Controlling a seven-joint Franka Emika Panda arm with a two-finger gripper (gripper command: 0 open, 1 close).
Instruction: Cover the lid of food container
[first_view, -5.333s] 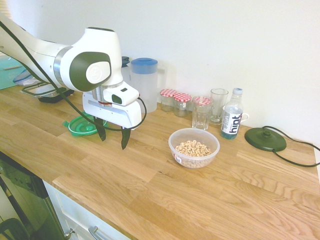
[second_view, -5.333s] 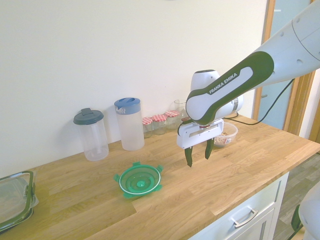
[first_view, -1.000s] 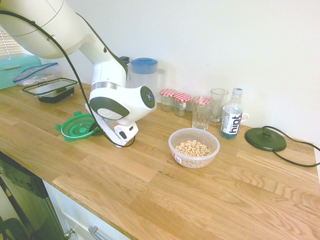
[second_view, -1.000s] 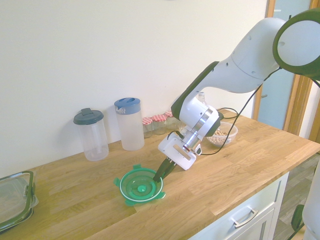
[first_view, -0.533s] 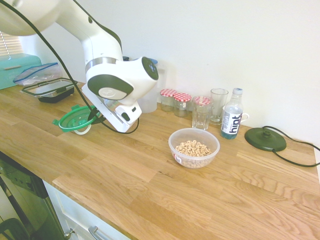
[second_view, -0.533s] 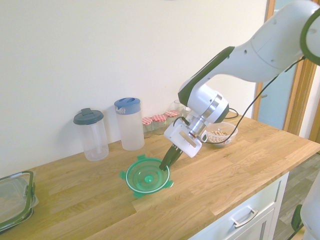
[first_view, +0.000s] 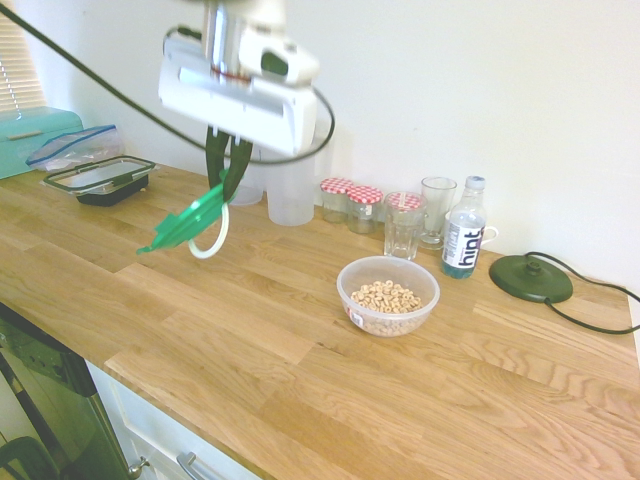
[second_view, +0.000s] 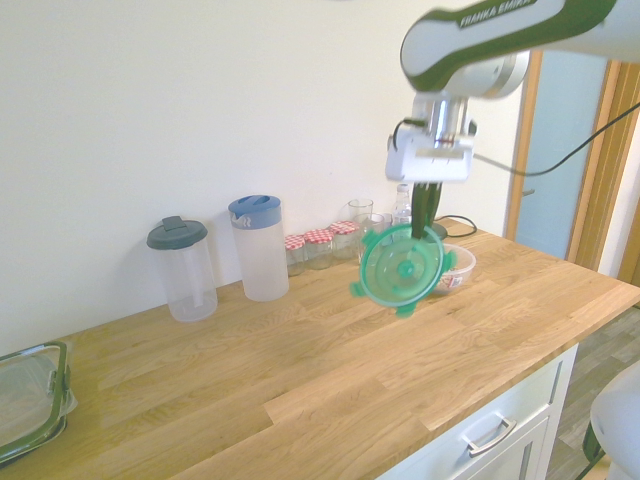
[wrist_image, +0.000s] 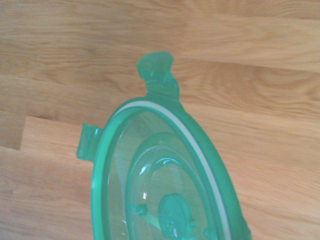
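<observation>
Reference: first exterior view, picture plane; clock centred on the food container (first_view: 388, 312), 12 toward the picture's top. At about 10 o'clock, far out, sit a teal box (first_view: 35, 138), a plastic bag (first_view: 75, 148) and a black-rimmed rectangular container (first_view: 100, 182). Also near 10 o'clock, closer in, the green lid (first_view: 188, 222) hangs in the air, steeply tilted and clear of the wooden counter (first_view: 250, 370). My gripper (first_view: 228, 195) is closed on the lid's upper edge, fingers pointing down; a white ring (first_view: 212, 243) loops out from the lid's underside. Between 10 and 11 stands a frosted pitcher (first_view: 291, 192). Two red-checked jars (first_view: 349, 205) stand at 11. The food container is uncovered, upright on the counter, with cereal rings (first_view: 386, 297) inside. A third red-checked jar (first_view: 403, 228) stands near 12, a labelled bottle (first_view: 463, 238) between 1 and 2, and a dark green round base (first_view: 530, 279) near 3.
</observation>
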